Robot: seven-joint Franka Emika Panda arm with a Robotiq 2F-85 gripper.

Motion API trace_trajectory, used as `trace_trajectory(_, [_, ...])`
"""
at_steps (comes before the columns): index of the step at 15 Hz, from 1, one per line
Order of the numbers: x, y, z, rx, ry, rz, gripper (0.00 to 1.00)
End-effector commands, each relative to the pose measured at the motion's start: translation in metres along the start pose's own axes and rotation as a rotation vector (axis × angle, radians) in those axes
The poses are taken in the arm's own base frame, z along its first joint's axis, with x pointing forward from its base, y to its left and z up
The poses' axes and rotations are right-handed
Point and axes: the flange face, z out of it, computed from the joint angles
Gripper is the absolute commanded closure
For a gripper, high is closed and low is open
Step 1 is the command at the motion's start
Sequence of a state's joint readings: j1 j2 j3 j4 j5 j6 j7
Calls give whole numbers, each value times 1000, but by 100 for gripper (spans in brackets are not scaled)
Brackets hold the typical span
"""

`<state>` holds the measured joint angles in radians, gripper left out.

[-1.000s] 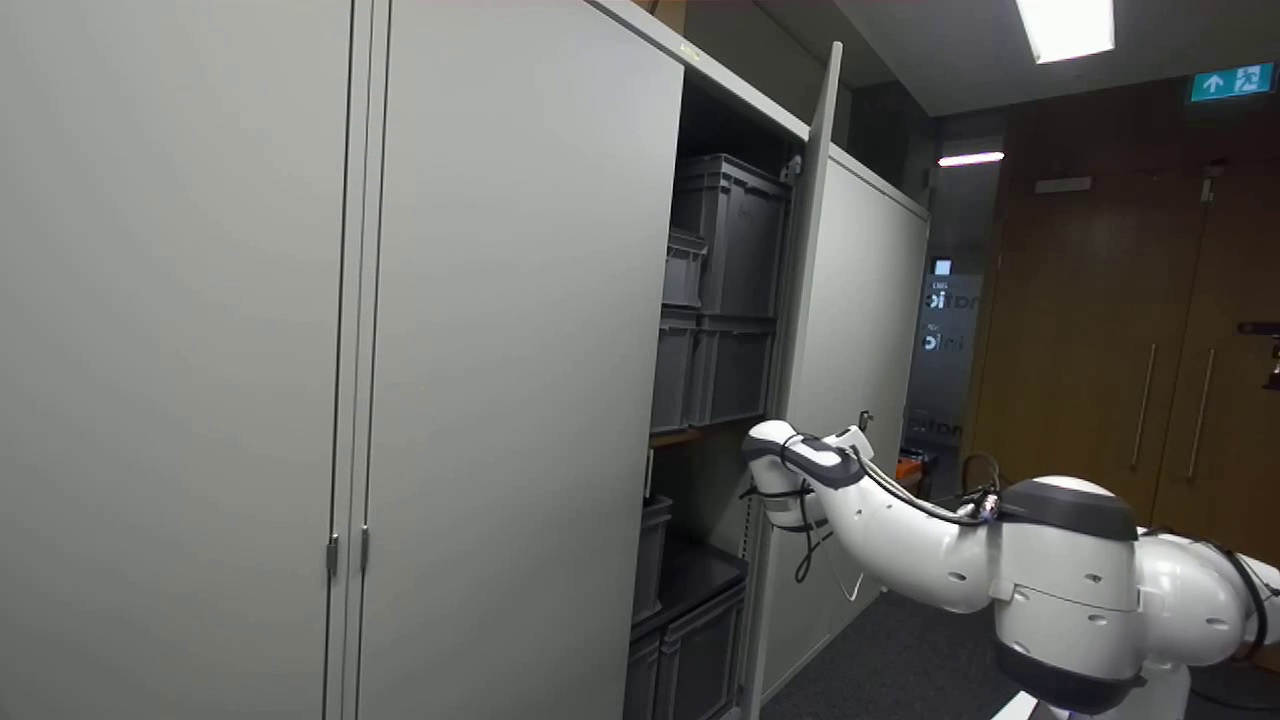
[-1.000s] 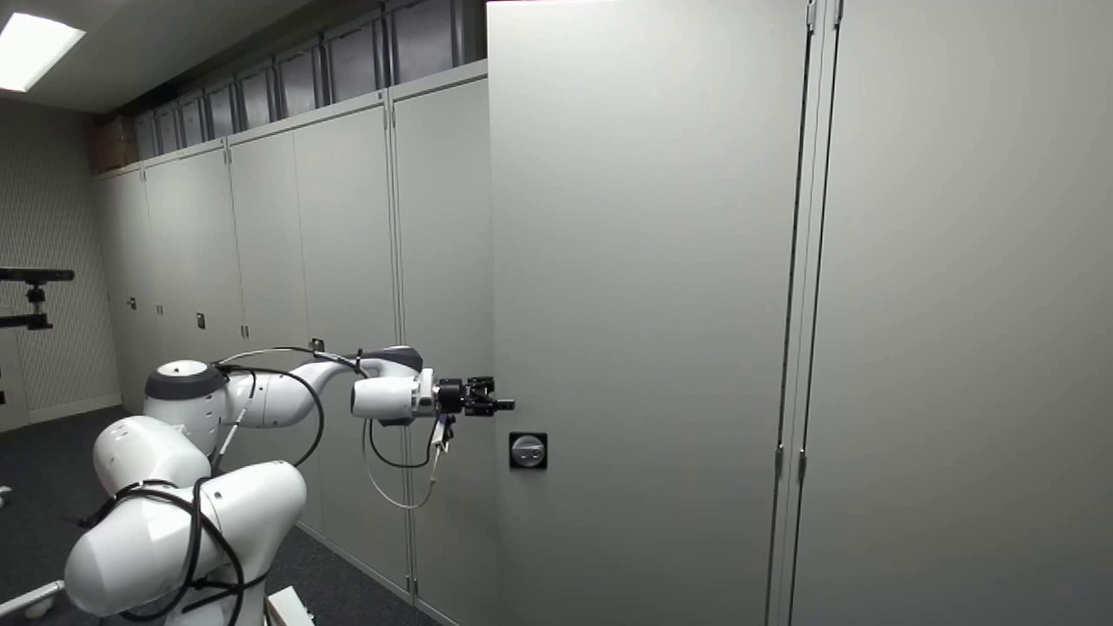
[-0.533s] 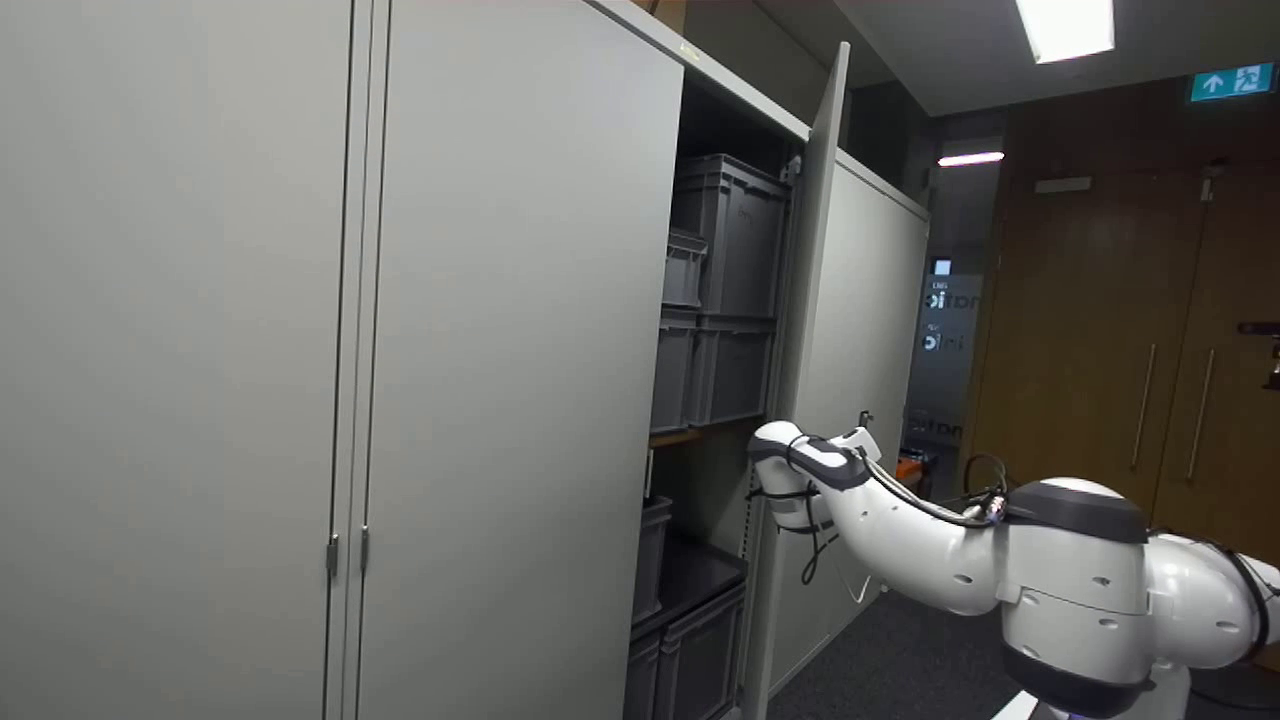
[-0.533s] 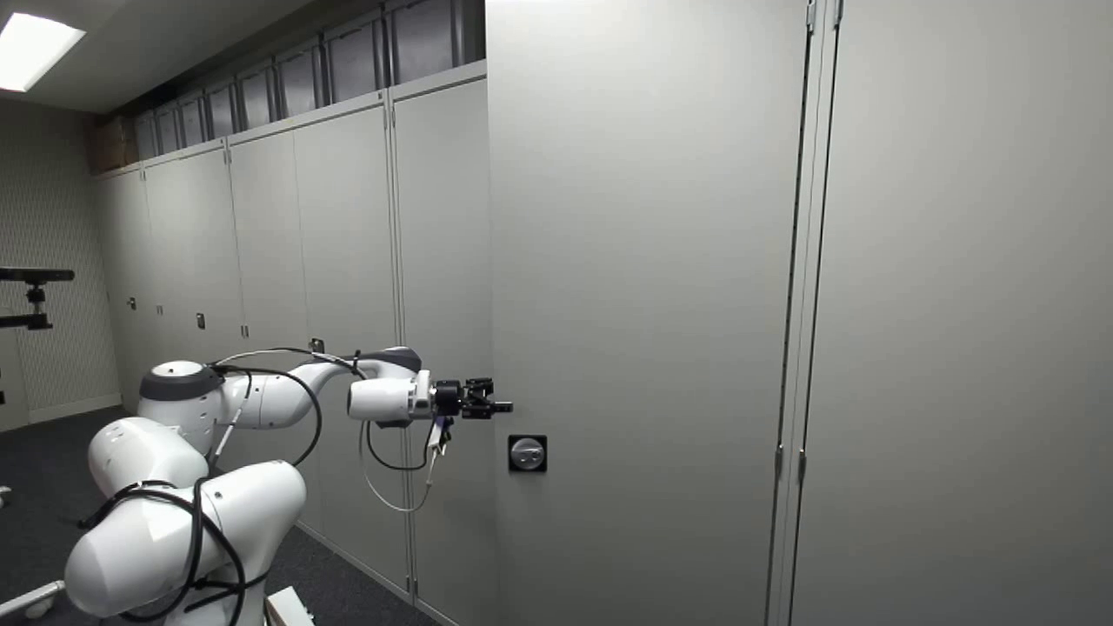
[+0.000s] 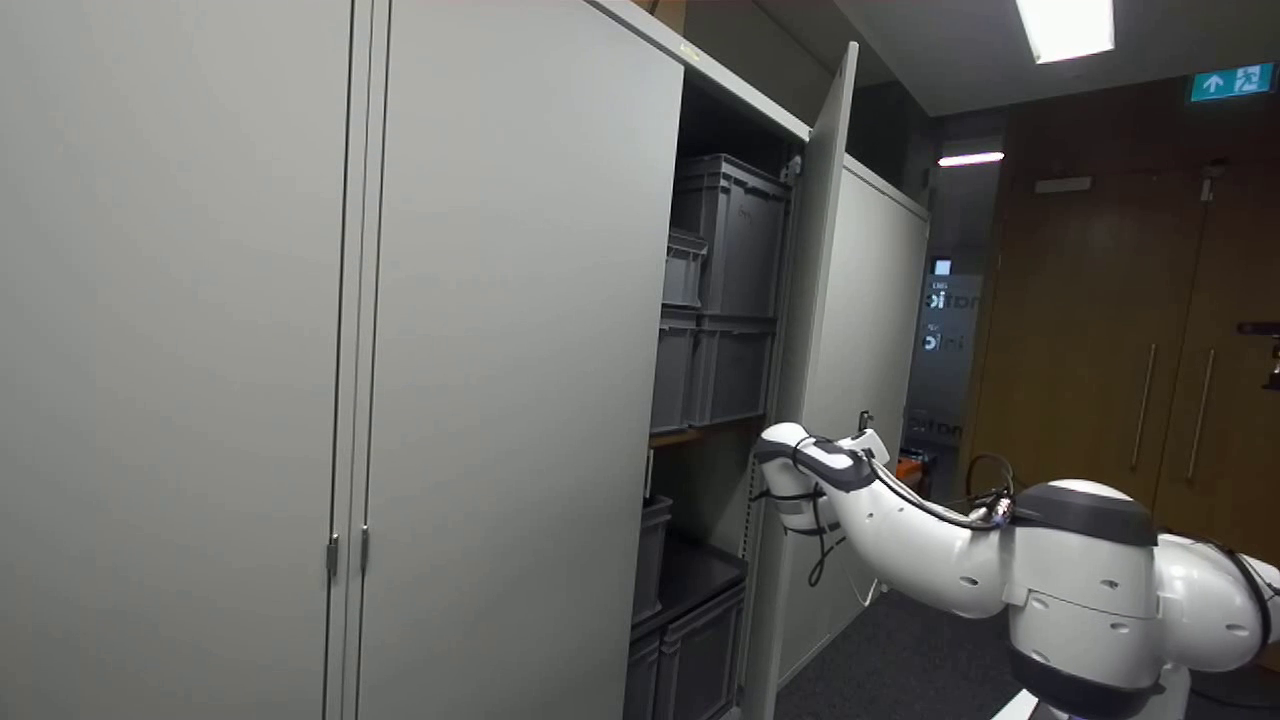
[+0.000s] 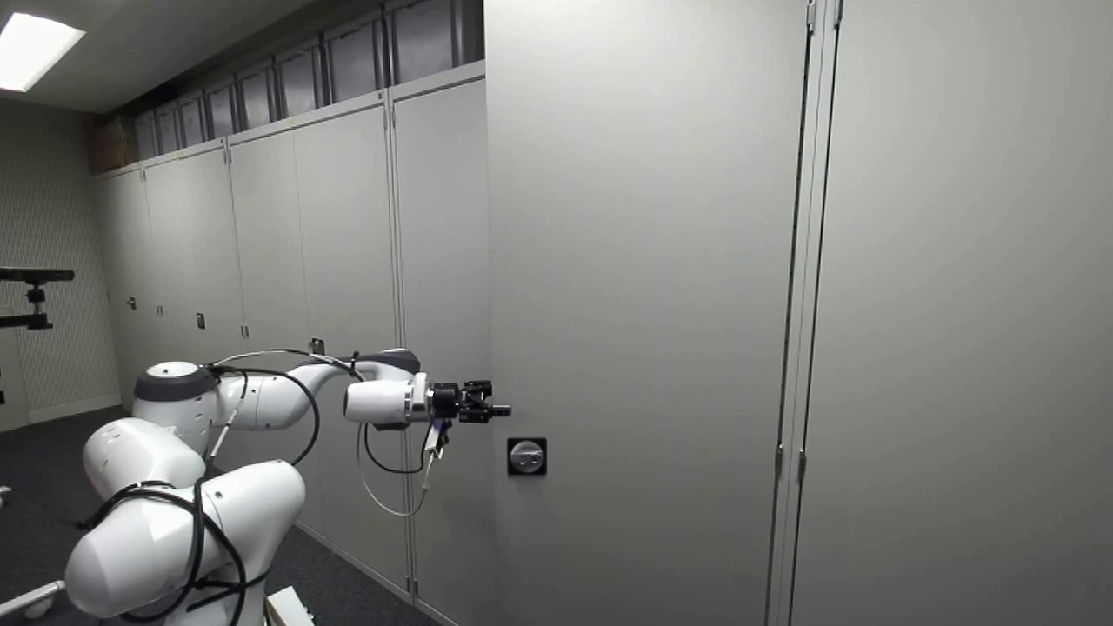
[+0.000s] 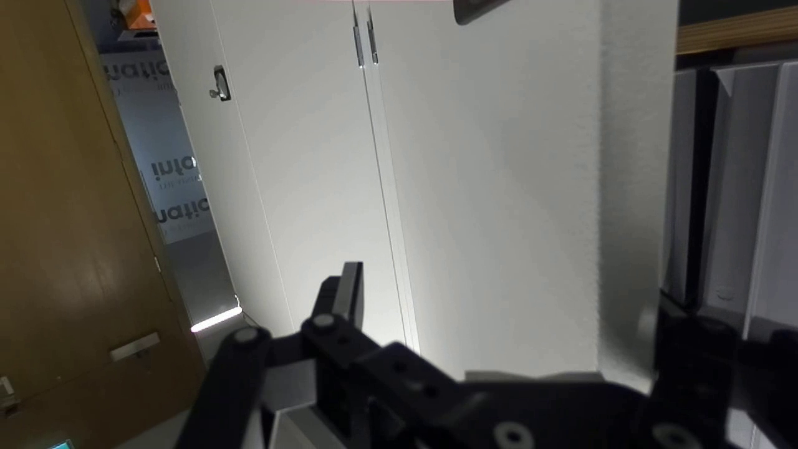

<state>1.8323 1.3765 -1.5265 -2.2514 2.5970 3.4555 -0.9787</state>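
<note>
Room: dark carpet (image 6: 52, 469) spreads beneath a bright ceiling light (image 5: 1068, 28), and brown double doors (image 5: 1090, 310) stand at the far end in an exterior view.
Wall: tall light-grey cabinets (image 6: 261, 243) run in a row, with grey boxes (image 6: 352, 65) lined up on top.
Swung-out panel: one cabinet door (image 6: 643, 261) stands partly open, its free edge right at the gripper (image 6: 494, 400).
Arm: the white robot arm (image 6: 187, 522) reaches across to that edge.
Inside: grey bins (image 5: 740, 255) sit stacked above a brown-edged shelf (image 5: 676, 438).
Pincer: the black fingers (image 7: 350, 293) are spread apart, one toward the outer face and one toward the inner, with the door's edge between them (whether either touches the panel, the views do not tell).
Lock: a dark square lock (image 6: 527, 456) with a round metal middle sits on the outer face, near the free edge and lower than the gripper.
</note>
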Motion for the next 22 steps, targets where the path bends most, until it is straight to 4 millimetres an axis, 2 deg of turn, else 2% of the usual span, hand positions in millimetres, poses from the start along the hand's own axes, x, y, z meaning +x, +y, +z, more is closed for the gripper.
trace_trajectory(1, [12,20,-3,-33,15,29,0])
trace_trajectory(22, [18,50,-3,-88,20,46,0])
